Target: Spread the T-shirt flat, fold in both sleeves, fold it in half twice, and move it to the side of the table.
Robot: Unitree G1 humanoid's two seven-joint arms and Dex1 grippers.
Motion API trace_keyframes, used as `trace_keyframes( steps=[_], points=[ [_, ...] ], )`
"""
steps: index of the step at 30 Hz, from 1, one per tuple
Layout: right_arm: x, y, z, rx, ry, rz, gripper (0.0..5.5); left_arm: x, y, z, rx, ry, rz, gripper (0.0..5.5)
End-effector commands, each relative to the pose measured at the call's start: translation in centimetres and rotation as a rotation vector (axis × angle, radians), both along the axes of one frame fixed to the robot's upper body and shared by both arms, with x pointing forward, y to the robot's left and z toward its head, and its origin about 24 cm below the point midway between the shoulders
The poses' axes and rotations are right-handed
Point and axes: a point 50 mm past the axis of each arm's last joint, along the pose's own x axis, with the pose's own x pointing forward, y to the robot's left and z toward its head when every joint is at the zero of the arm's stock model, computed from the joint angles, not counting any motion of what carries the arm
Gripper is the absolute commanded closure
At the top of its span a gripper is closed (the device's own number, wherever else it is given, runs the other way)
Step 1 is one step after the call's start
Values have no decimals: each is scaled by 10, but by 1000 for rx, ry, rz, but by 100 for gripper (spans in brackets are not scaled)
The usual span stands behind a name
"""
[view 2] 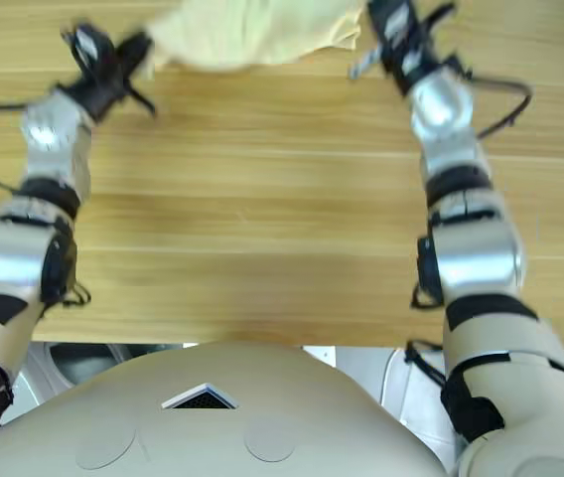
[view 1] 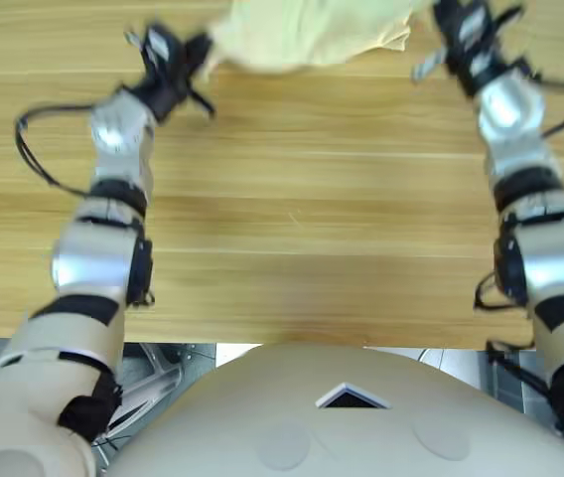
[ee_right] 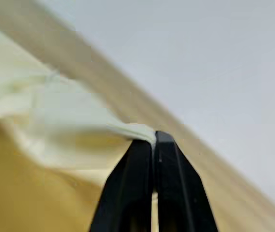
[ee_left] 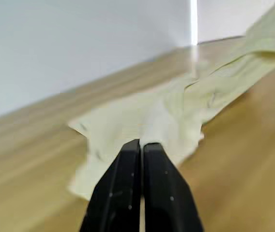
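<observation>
At the far-left part of the table (view 1: 302, 209), the left gripper (view 1: 178, 55) has its two fingers pressed together with the near-left edge of the T-shirt (view 1: 302, 35) pinched at their tips. The left wrist view shows the pale yellow cloth starting right where the black fingers meet and running away in a rumpled band. The T-shirt hangs bunched in the air over the far part of the table, between the two arms, not yet flat; its middle sags in loose folds, and neither sleeve can be told apart. Toward the far-right part of the table, the right gripper (view 1: 458, 30) is likewise clamped shut, a small ridge of fabric caught between its tips and lifted off the wood in the right wrist view. Holding opposite ends this way looks meant to pull the cloth taut between the arms, so the step in hand seems to be the spreading, with all the folding to come.
</observation>
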Motion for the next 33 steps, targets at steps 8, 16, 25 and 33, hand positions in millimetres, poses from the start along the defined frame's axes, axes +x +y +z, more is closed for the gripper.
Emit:
trace_keyframes(
  steps=[8, 16, 25, 33],
  points=[
    [-149, -19, -45, -89, 341, 339, 547, -162, 25, -36, 64, 125, -227, 550],
    [-155, -48, -76, -371, 456, 221, 547, -164, 51, -41, 196, 180, -120, 550],
    [-156, -52, -9, 147, 249, 168, 550, -155, 64, 15, -263, -15, -4, 428],
    [-162, -39, -36, 109, 360, 205, 550, -152, 53, 3, -291, 41, -46, 310]
  ],
)
